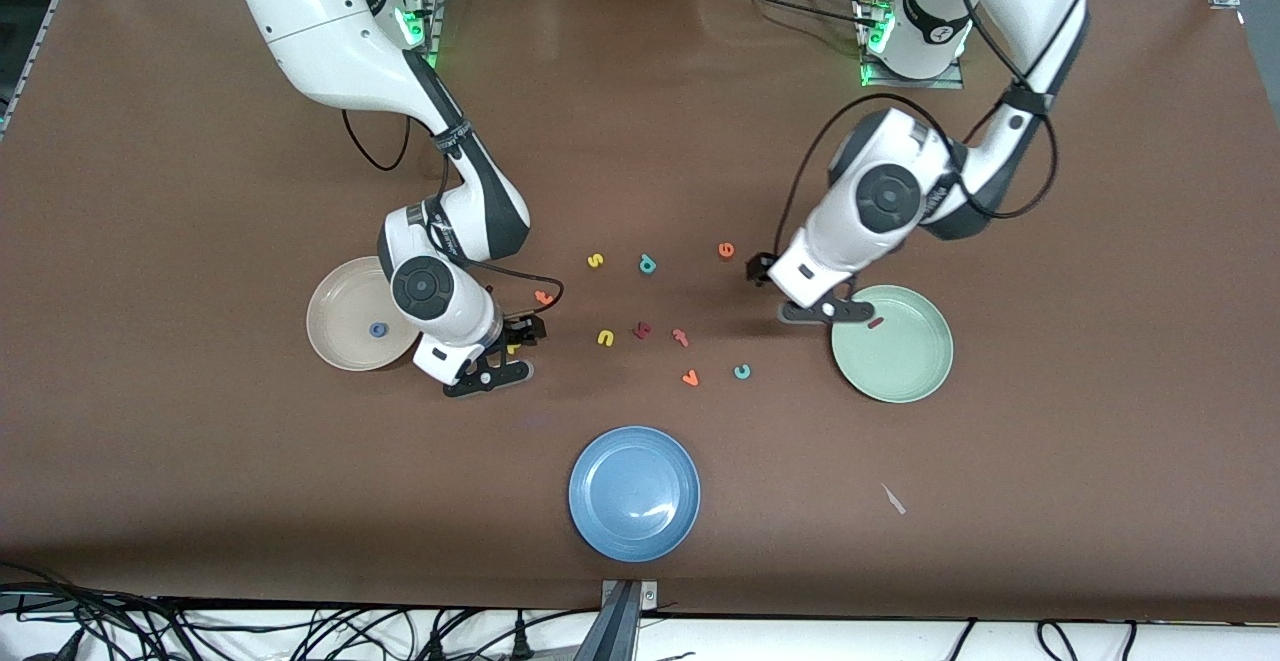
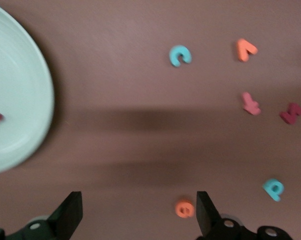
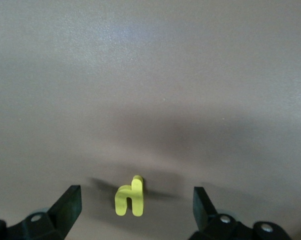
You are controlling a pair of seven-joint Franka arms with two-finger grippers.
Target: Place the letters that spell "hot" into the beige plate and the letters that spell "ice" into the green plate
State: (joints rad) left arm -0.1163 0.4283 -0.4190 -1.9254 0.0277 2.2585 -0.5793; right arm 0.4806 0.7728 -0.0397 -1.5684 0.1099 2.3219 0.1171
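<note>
Three round plates are sitting on a brown counter (image 1: 150,241) scattered with tiny foam letters. Nearest the front camera, a blue plate (image 1: 634,493) is lying bare. Farther from the camera, the teal "c" (image 1: 742,372) and an orange "v" (image 1: 690,377) are lying side by side, with the green plate (image 1: 905,366) toward the left arm's end, carrying the dark red "i" (image 1: 876,322) about halfway out to its rim. The left gripper (image 1: 800,293) is hovering over the counter just beside that plate's rim, its fingers (image 2: 70,215) spread wide and holding nothing. Toward the right arm's end, the beige plate (image 1: 340,326) is holding the blue "o" (image 1: 378,330). The right gripper (image 1: 508,349) is hanging low beside it, fingers (image 3: 68,205) standing apart, and in the right wrist view the yellow "h" (image 3: 130,197) is lying on the counter between them, untouched. Across the middle, a yellow "u" (image 1: 605,338), a dark red letter (image 1: 642,330) and a pinkish-red letter (image 1: 681,337) are lying in a loose row. Farther still, the orange "t" (image 1: 544,296) is resting near the right arm's cable. Farthest from the camera, a yellow "s" (image 1: 595,261), a teal "p" (image 1: 648,264) and the orange "e" (image 1: 726,250) are lying in a line.
</note>
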